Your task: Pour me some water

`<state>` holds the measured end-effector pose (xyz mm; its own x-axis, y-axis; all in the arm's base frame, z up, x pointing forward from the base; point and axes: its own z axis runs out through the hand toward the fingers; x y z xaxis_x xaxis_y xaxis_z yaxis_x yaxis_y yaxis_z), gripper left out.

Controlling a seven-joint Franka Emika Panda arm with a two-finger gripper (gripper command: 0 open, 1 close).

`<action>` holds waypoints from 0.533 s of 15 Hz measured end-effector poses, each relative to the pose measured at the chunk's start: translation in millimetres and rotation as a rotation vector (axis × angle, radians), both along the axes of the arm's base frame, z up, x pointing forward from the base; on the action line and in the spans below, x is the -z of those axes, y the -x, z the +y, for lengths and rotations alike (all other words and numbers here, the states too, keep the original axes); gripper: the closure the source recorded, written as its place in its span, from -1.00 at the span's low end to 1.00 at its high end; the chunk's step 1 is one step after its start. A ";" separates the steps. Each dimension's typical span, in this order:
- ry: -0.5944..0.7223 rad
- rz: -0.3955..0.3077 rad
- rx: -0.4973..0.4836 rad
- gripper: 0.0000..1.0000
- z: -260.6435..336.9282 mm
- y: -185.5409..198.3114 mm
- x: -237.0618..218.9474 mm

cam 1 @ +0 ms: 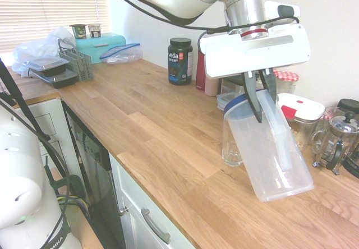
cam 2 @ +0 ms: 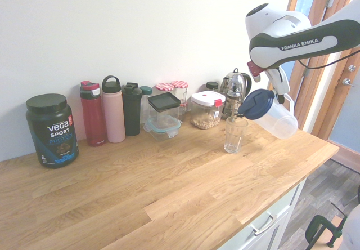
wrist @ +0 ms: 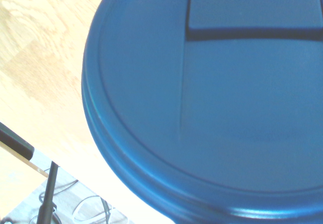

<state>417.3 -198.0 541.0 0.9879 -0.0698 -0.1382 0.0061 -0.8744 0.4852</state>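
While the white arm reaches over the wooden countertop (cam 1: 168, 125), its gripper (cam 1: 261, 100) is clamped on the handle of a clear plastic jug (cam 1: 272, 153), the two dark fingers (cam 1: 251, 95) drawn in close with only that handle between them. The jug hangs in the air, off the counter, and is tipped to one side: its dark blue lid (cam 2: 256, 103) leans up and sideways toward a drinking glass (cam 2: 234, 134), while its clear base hangs lower on the far side. From the second exterior view the lid's edge sits just above and beside the glass's rim, near but apart from it. I cannot tell whether any water is running out, and the glass looks empty as far as I can see.

The glass stands upright on the counter, out in front of the row of things against the wall. In the wrist view the blue lid fills nearly the whole picture, with pale wood beside it.

Along the wall stand a black tub of protein powder (cam 2: 52, 129), a red bottle (cam 2: 93, 113), a pink bottle (cam 2: 113, 108), a black shaker bottle (cam 2: 132, 108), a stacked glass container with a dark lid (cam 2: 163, 114), a white-lidded container holding something brown (cam 2: 207, 110), two jars with red checked lids (cam 2: 172, 86) and a French press (cam 2: 235, 92). None of these touches the jug or the gripper.
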 end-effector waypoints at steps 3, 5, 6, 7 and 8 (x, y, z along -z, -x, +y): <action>-0.142 -0.108 0.054 1.00 -24.6 22.7 -16.5; -0.255 -0.168 0.083 1.00 -45.8 45.3 -24.7; -0.315 -0.191 0.094 1.00 -55.8 57.8 -23.2; -0.373 -0.216 0.110 1.00 -62.8 70.6 -19.9; -0.429 -0.243 0.136 1.00 -67.1 81.1 -14.8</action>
<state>336.2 -265.2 555.8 0.9810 -0.1872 0.0502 -0.1899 -0.9803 0.0551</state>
